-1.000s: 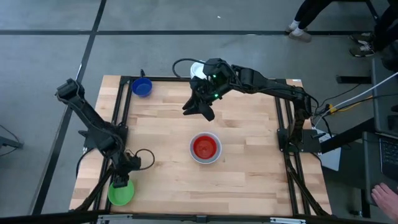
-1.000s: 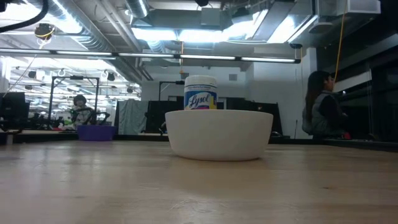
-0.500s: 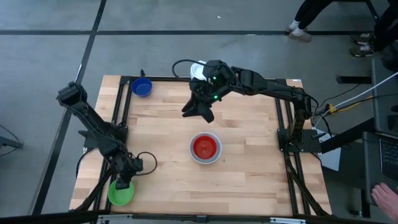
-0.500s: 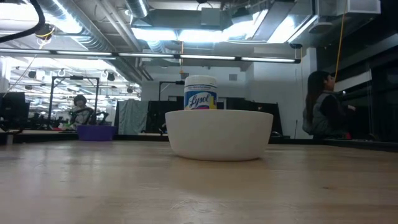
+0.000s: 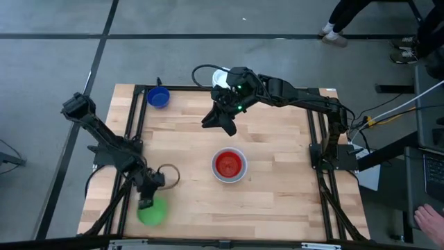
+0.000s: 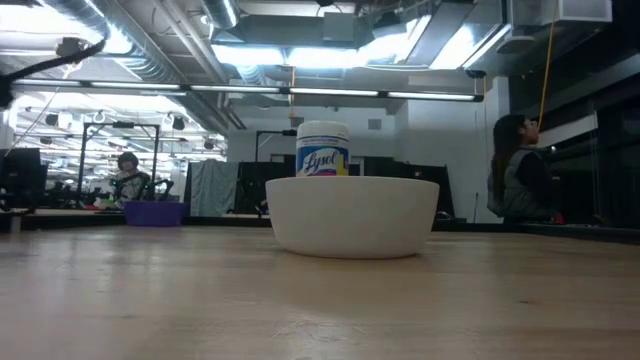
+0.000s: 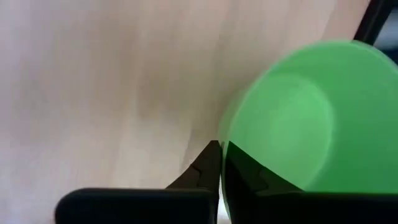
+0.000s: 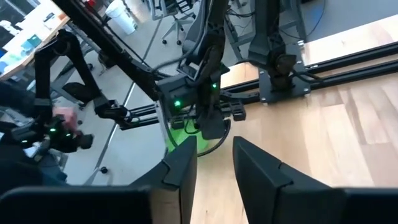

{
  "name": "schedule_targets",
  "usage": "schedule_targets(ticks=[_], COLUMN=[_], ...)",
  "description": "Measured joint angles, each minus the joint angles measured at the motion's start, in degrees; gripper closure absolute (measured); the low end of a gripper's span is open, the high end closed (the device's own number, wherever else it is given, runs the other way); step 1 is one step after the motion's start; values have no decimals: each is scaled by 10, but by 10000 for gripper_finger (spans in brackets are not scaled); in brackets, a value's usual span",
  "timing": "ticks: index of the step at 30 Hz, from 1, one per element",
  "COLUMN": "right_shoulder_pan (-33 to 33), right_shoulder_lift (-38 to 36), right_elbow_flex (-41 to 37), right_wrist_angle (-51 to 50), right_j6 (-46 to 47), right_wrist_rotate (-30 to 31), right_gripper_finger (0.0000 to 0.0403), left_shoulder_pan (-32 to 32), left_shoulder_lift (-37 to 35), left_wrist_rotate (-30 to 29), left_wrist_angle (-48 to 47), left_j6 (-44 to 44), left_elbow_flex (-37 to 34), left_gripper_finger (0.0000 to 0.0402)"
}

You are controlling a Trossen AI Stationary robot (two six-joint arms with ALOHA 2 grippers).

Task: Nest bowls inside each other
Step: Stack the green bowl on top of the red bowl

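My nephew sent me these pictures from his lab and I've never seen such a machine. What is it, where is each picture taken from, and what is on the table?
It is a robot with two dark jointed arms at a wooden table, each ending in a two-finger pincer. One picture looks straight down, one looks level across the tabletop, and two come from cameras on the wrists.

On the table are a white bowl with a red bowl nested inside, a dark blue bowl at the far corner, and a green bowl near the front edge. A white canister with a yellow label stands behind.

The left pincer is shut on the green bowl's rim. The right pincer hangs over the far half of the table, holding nothing.
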Motion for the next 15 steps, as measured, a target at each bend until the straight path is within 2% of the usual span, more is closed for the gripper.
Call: schedule_targets(ticks=[6,10,13,15], right_shoulder_pan=[0,0,-5,-9], right_shoulder_lift=[-2,-16,-39,-57], right_elbow_flex=[0,0,0,0], right_wrist_angle=[0,36,74,88], right_j6=[-7,-20,-23,-39], right_wrist_rotate=[3,0,4,37], right_gripper_finger=[304,304,300,296], left_shoulder_pan=[108,198,275,325], left_shoulder_lift=[-97,-144,-155,-152], left_wrist_rotate=[-142,-219,-242,-240], left_wrist_angle=[-14,-14,-14,-12], left_j6=[-11,37,104,151], left_elbow_flex=[14,35,58,73], left_gripper_finger=[398,398,398,399])
